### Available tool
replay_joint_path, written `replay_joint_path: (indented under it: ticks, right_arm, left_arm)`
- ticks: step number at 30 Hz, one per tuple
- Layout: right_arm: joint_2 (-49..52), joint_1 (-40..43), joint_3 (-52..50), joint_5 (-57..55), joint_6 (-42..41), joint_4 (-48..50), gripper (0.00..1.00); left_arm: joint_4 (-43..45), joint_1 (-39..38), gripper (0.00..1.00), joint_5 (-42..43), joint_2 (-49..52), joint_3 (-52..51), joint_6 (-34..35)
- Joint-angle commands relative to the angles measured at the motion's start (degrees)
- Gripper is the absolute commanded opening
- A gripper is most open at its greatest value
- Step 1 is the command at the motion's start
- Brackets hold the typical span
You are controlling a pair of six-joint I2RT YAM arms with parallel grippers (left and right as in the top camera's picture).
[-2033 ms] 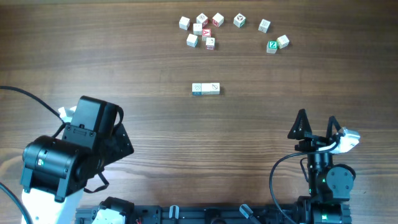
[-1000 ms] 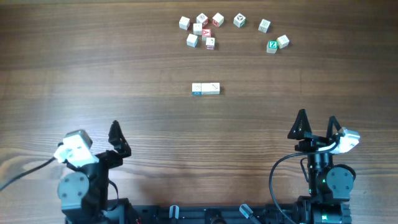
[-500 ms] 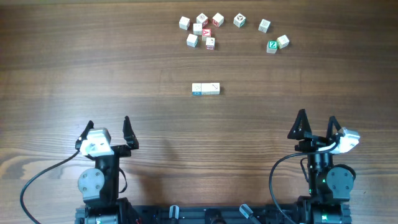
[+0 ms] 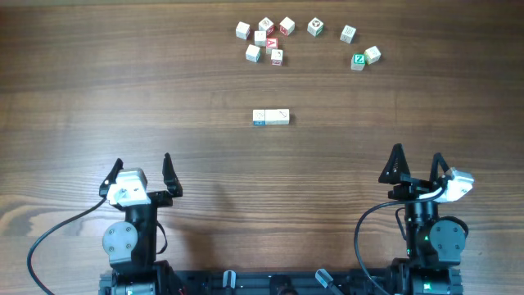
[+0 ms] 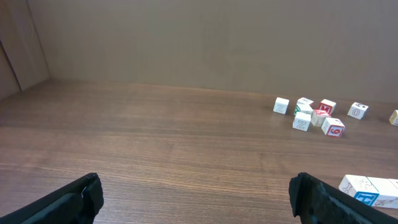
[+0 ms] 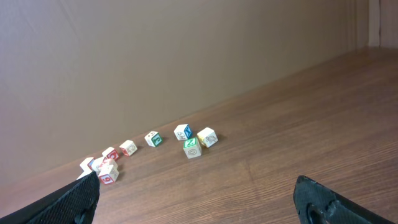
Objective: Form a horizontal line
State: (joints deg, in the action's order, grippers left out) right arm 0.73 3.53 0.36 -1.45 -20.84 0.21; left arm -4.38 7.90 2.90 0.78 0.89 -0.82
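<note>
Brown wood-grain worktop point(image 4: 98, 82), matte, with long streaks running left to right, filling the overhead view. Parked at its near edge, well apart from each other: left end effector point(image 4: 142, 168) and right end effector point(image 4: 417, 160), each with dark pointed fingers spread wide, clasping nothing, aimed toward the far side. Near mid-worktop, farther out than both: the horizontal line point(image 4: 271, 117), a short straight row of small pale wooden cubes touching face to face. Long axis left to right, parallel to the near edge; blue mark on the leftmost cube. Along the far side, well apart from the row: loose cubes point(image 4: 264, 39), square-edged, whitish, several printed red, bunched unevenly. To their right, a green-marked cube point(image 4: 358, 60) just beside a plain pale one.
</note>
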Motion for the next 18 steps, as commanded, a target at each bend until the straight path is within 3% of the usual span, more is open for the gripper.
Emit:
replay_joint_path:
  ticks: [1, 7, 18]
  right_arm:
    - [-0.55, 0.17, -0.07, -0.15, 6.51, 0.28, 1.0]
    - [-0.55, -4.22, -0.07, 4.79, 25.18, -0.35, 0.99]
    - [-0.52, -4.17, -0.07, 4.76, 25.31, -0.2, 1.0]
  left_arm:
    - [0.13, 0.11, 1.0, -0.57, -0.61, -0.55, -0.9]
    - [0.11, 0.11, 1.0, -0.57, -0.61, -0.55, -0.9]
    - [0.13, 0.11, 1.0, -0.57, -0.61, -0.55, -0.9]
